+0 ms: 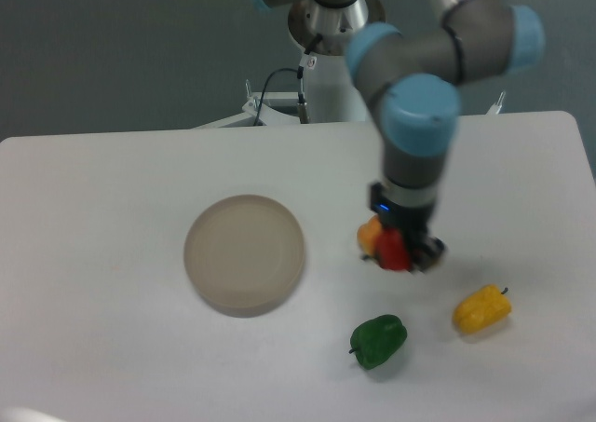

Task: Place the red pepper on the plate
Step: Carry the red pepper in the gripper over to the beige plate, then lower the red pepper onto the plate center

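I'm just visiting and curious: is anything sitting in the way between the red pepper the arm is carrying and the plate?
Nothing visible is. The gripper holds the red pepper right of the plate, with bare table between. The orange pepper sits behind the gripper; the green pepper lies nearer the camera.

I see plate (244, 254) left-centre on table (112, 198). Gripper (399, 251) w/ red pepper (392, 251) sits right of it, in front of the lobed pepper (370, 235). Nearer: two more peppers (378, 340) (481, 310), right of plate.
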`<control>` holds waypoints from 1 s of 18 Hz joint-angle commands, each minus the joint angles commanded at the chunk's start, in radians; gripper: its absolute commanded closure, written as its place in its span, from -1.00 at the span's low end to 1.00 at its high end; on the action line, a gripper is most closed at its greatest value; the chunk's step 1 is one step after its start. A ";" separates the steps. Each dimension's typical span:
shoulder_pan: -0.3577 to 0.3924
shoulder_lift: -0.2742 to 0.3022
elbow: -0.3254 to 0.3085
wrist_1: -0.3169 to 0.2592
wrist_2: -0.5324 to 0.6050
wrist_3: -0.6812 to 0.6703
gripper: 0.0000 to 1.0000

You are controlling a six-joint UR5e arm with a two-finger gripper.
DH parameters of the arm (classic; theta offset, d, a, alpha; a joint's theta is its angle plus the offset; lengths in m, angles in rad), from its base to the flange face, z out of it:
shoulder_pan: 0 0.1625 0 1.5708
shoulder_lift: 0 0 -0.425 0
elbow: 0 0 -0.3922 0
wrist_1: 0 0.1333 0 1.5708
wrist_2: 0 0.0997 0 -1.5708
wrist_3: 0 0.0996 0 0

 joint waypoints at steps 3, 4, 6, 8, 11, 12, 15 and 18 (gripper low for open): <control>-0.069 0.008 -0.040 0.009 -0.009 -0.132 0.34; -0.103 -0.001 -0.043 0.012 -0.018 -0.199 0.34; -0.146 -0.017 -0.049 0.052 -0.018 -0.273 0.34; -0.178 -0.032 -0.074 0.107 -0.018 -0.284 0.34; -0.213 -0.038 -0.123 0.210 -0.024 -0.284 0.34; -0.232 -0.056 -0.132 0.236 -0.044 -0.292 0.34; -0.255 -0.095 -0.131 0.262 -0.054 -0.333 0.34; -0.255 -0.119 -0.132 0.285 -0.055 -0.326 0.34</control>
